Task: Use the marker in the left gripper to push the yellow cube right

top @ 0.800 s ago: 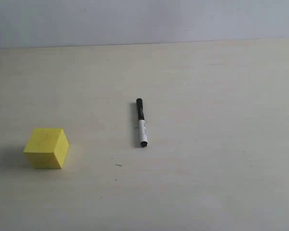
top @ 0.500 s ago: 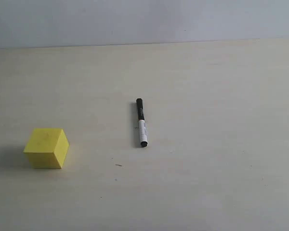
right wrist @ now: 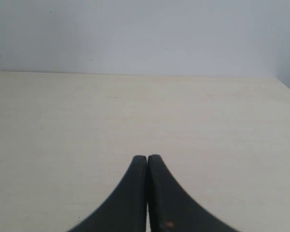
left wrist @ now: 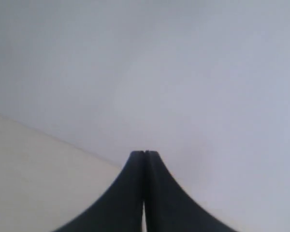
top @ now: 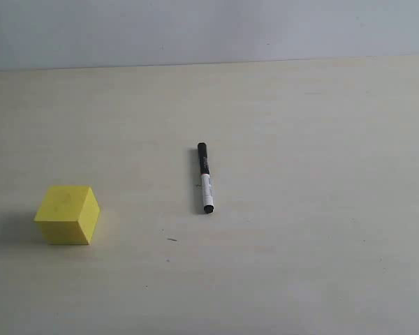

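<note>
The yellow cube (top: 68, 214) rests on the pale table at the left of the exterior view. The marker (top: 205, 178) lies loose near the middle, black cap pointing away, white barrel nearer. Neither arm shows in the exterior view. In the left wrist view my left gripper (left wrist: 144, 153) is shut with its black tips pressed together and nothing between them, facing the grey wall. My right gripper (right wrist: 147, 157) is likewise shut and empty, over bare tabletop. Cube and marker are out of both wrist views.
The table's far edge meets a grey wall (top: 209, 31) along the back. A small dark speck (top: 172, 239) marks the tabletop in front of the marker. The table's right edge (right wrist: 286, 86) shows in the right wrist view.
</note>
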